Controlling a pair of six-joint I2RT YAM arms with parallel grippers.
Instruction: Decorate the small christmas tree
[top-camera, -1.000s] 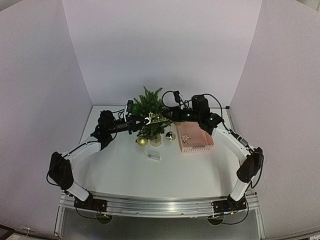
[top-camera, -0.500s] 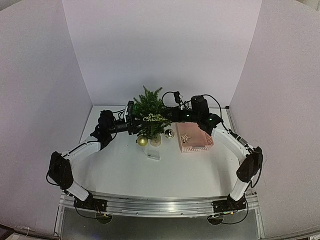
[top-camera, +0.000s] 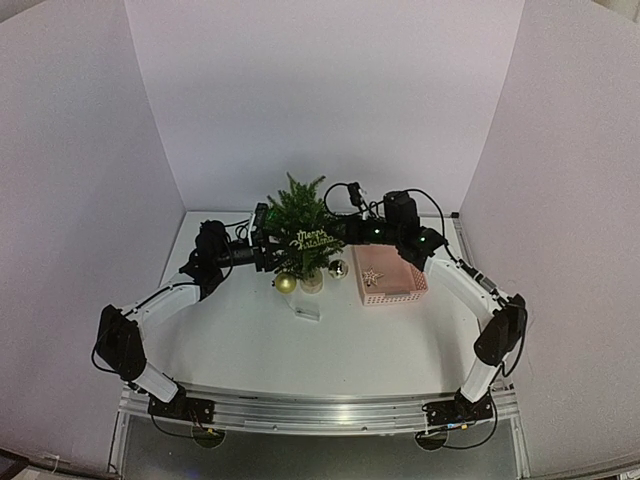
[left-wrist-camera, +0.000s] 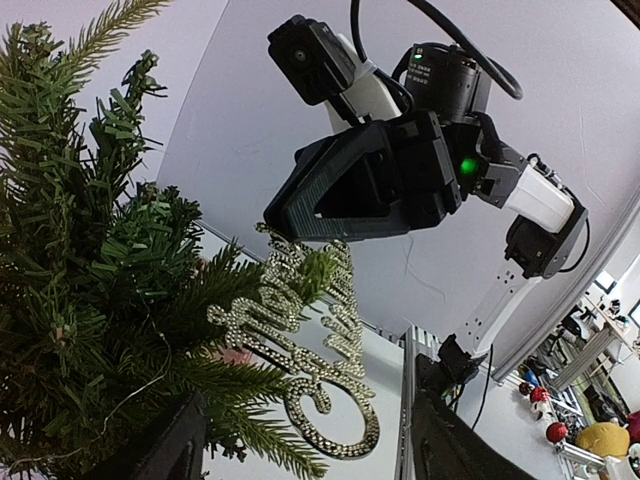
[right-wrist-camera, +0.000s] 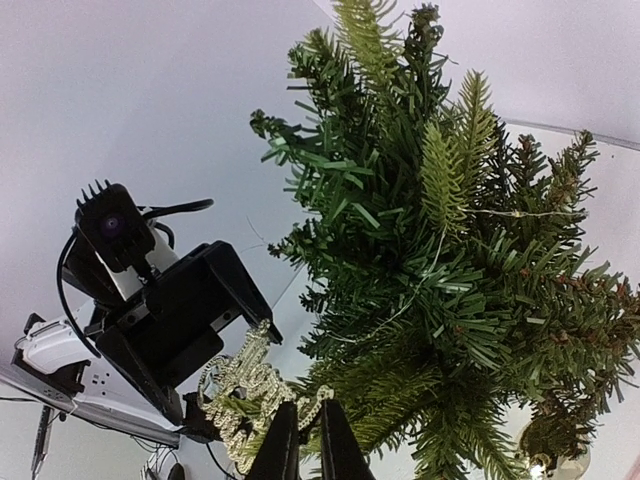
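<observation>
- The table (top-camera: 240, 350) is showing as a bare pale top; its far edge is partly hidden behind the two arms and the greenery.
- The small christmas tree (top-camera: 296, 215) is standing at the middle of the table's far edge. It is upright, its long axis vertical and its tip pointing straight up. Its lower branches are covered by both grippers, and only a glimpse of its pale pot (top-camera: 312, 283) is peeking out below.
- The pink basket (top-camera: 395, 297) is sitting just right of the tree, its far end passing under the right arm.
- The left gripper (left-wrist-camera: 300, 445) is reaching into the tree's left side with its fingers (left-wrist-camera: 165, 450) standing wide apart, holding nothing.
- The right gripper (right-wrist-camera: 305, 408) is coming in from the right, fingers nearly together and pinching the edge of the glitter sign (top-camera: 312, 240), whose lettering is partly buried in needles.
- A gold ball (top-camera: 285, 283) and a silver ball (top-camera: 339, 268) are lying beside the pot, on its left and right.
- A small star (top-camera: 373, 277) is lying in the basket, too small to make out well.
</observation>
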